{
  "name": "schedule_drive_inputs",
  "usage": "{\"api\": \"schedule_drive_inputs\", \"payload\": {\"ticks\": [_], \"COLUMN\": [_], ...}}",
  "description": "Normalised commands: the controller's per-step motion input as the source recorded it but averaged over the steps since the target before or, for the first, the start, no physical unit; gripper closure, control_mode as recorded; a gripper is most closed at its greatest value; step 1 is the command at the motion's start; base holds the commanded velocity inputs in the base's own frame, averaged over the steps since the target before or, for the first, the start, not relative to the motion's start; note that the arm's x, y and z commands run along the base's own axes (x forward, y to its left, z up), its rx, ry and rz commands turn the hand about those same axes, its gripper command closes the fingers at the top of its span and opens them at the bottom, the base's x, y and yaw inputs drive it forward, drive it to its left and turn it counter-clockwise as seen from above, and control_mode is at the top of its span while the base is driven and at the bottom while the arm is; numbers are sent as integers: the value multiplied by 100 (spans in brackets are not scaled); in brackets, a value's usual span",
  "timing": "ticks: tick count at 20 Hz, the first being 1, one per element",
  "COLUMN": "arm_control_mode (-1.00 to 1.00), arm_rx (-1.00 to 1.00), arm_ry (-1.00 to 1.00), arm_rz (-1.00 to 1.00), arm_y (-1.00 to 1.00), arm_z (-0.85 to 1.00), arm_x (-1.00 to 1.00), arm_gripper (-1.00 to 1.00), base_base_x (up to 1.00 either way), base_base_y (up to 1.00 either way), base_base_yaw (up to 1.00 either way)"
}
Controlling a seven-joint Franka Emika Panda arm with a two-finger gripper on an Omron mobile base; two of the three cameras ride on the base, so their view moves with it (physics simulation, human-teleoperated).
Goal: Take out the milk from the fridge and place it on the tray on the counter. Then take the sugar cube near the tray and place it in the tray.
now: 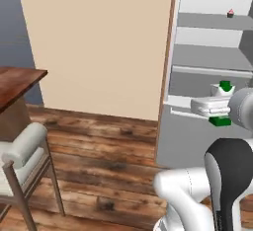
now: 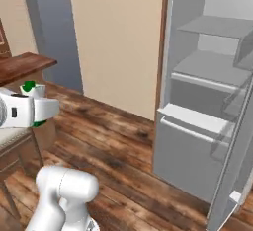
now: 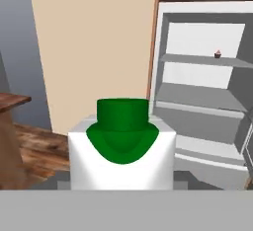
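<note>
White arm reaches level, its claw pinching the milk outside the open fridge.

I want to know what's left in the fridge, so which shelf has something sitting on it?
The top shelf of the fridge: a tiny pink-topped cupcake stands on it near the back. The shelves below are bare, and the milk is out, in the gripper.

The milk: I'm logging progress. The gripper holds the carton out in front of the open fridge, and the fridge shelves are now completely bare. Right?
Not quite. The gripper does hold the milk outside the open fridge, but the shelves aren't bare: a tiny pink-topped cupcake sits on an upper shelf, seen in the hand view and left base view.
</note>
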Motion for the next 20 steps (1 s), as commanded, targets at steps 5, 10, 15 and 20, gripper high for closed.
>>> {"api": "schedule_drive_inputs", "payload": {"ticks": [5, 10, 15, 20], "arm_control_mode": [100, 100, 100, 100], "arm_rx": [0, 0, 0, 0], "arm_ry": [0, 0, 0, 0], "arm_rz": [0, 0, 0, 0], "arm_y": [0, 0, 0, 0], "arm_z": [0, 0, 0, 0], "arm_x": [0, 0, 0, 0], "arm_gripper": [100, 100, 100, 100], "base_base_x": [-3, -1, -5, 0], "base_base_y": [0, 0, 16, 87], "base_base_yaw": [100, 100, 97, 68]}}
